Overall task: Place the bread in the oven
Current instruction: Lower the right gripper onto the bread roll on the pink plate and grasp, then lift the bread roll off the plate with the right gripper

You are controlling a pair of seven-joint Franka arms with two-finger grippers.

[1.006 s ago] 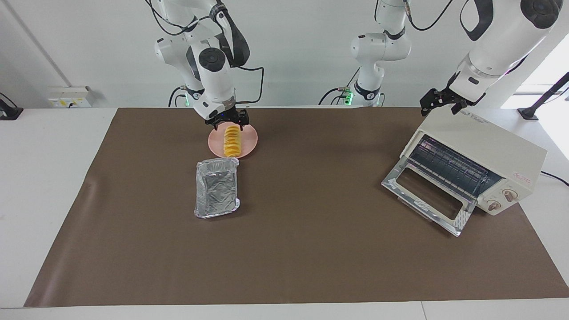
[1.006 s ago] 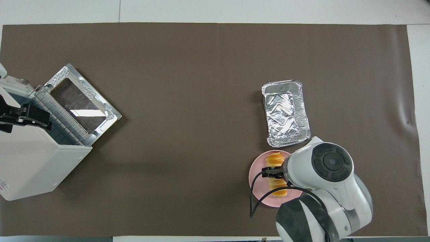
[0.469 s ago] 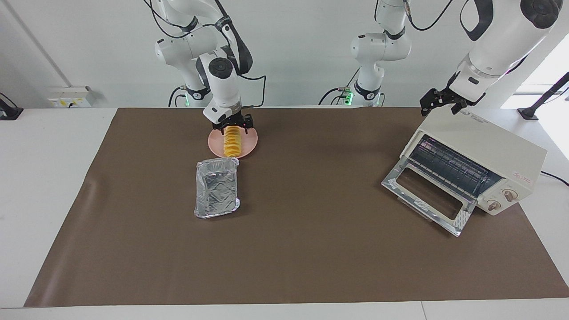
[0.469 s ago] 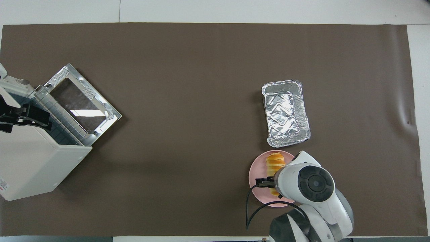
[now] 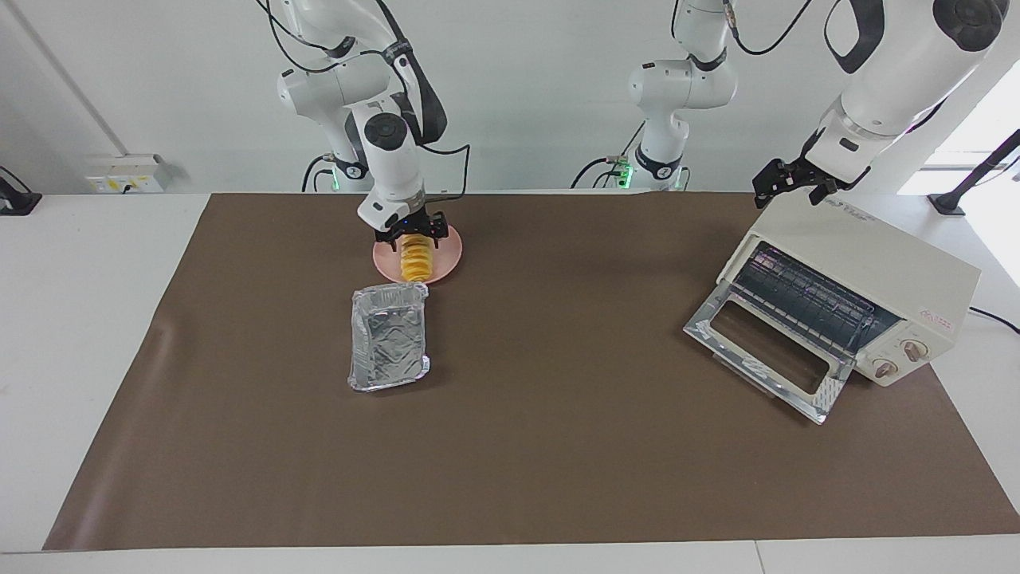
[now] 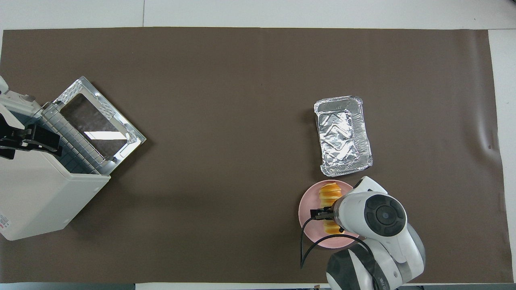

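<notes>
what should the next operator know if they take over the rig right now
Right gripper: open, low over the bread, fingers either side, no grip yet.
Left gripper: open, waiting over the oven top.
Bread lies on the pink plate, beside the foil tray.
Done: oven door is down.
Left: grasp the bread, carry it to the oven, set it on the rack.

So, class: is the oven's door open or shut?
Open. The oven has its glass door dropped down toward the table, leaving the wire rack inside exposed in both views.
</notes>
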